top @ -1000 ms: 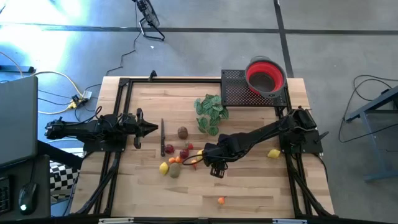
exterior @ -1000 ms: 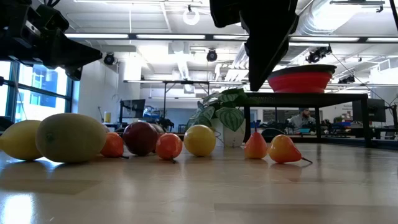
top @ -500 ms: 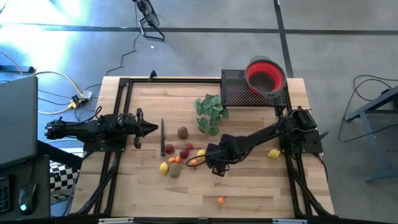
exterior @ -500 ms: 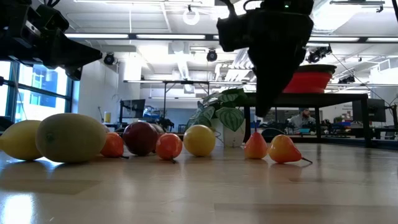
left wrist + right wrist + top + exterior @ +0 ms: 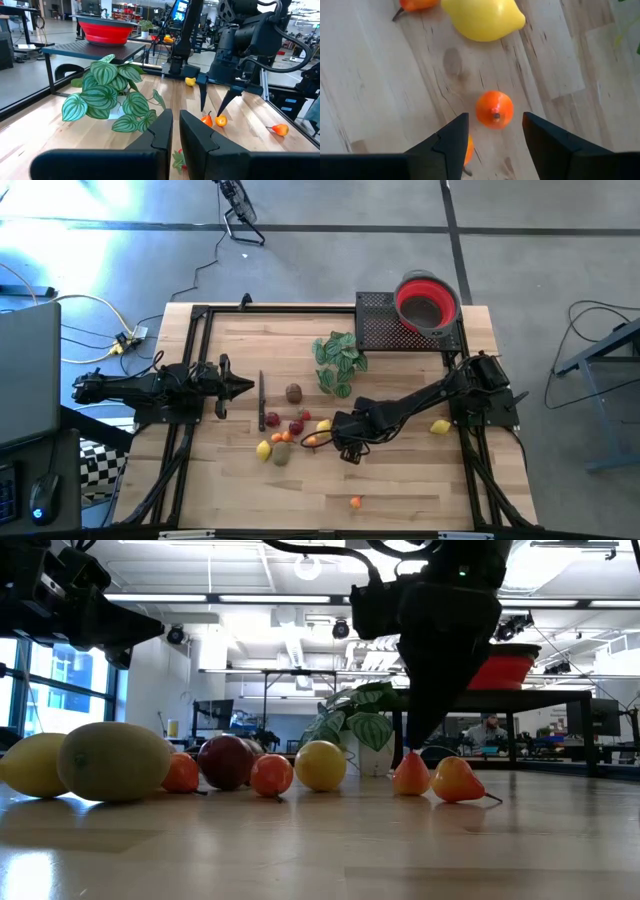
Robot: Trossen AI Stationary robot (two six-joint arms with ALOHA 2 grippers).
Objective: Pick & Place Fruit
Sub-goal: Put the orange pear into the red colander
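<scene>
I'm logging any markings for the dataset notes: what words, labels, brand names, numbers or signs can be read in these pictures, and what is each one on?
None can be read.
Toy fruit, red bowl, wooden table: no lettering shows.
Screens in the room behind, left wrist view: too blurred to read.

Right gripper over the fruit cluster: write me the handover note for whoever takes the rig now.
Right gripper: open, low over the table, fingers either side of a small orange fruit, not gripping it.
Left gripper: shut, waiting at the table's left side.
Fruit: a cluster mid-table, a lemon near the right arm's base, an orange piece near the front edge.
Red bowl: on the black stand at the far right; no fruit visible in it.
Left to do: grasp and place the fruit.
</scene>
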